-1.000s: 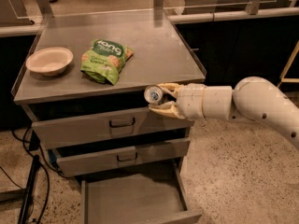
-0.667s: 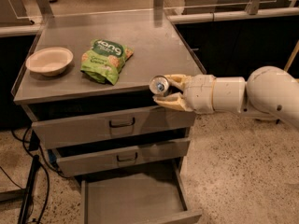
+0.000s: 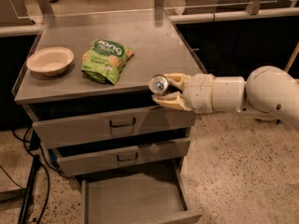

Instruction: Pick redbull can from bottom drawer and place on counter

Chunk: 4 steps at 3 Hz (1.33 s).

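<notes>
My gripper [image 3: 164,91] reaches in from the right and is shut on the redbull can [image 3: 158,84], held with the shiny top facing the camera. The can hangs at the front right edge of the counter [image 3: 145,41], level with its rim. Its body is mostly hidden between the cream fingers [image 3: 170,101]. Below, the bottom drawer [image 3: 133,202] stands pulled out, its grey floor bare.
On the counter lie a green snack bag [image 3: 106,59] and, to the left, a shallow cream bowl [image 3: 50,60]. Two upper drawers [image 3: 117,125] with dark handles are shut. Cables [image 3: 28,185] trail on the floor at left.
The gripper has carried the can up and a little to the right, from in front of the top drawer's upper edge to the counter's rim height.
</notes>
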Each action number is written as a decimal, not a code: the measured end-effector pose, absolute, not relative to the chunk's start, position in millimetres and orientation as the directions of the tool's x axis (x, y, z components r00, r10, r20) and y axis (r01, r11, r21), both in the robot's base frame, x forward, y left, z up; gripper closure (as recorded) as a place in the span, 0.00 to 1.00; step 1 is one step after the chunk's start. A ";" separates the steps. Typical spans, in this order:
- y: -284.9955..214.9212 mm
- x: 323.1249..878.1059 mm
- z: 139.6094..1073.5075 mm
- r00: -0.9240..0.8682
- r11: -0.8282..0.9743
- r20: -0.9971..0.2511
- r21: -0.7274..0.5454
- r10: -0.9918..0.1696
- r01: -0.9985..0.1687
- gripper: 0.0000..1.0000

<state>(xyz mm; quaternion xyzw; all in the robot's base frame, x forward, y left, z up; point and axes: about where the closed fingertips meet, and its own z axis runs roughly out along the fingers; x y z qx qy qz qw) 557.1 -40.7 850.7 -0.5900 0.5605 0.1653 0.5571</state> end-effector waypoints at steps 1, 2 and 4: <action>-38.2 564.3 876.7 0.360 0.242 -0.811 -0.505 -0.461 -0.828 1.00; -39.5 573.2 904.4 0.401 0.238 -0.796 -0.542 -0.453 -0.806 1.00; -45.5 590.8 914.0 0.389 0.255 -0.814 -0.523 -0.431 -0.813 1.00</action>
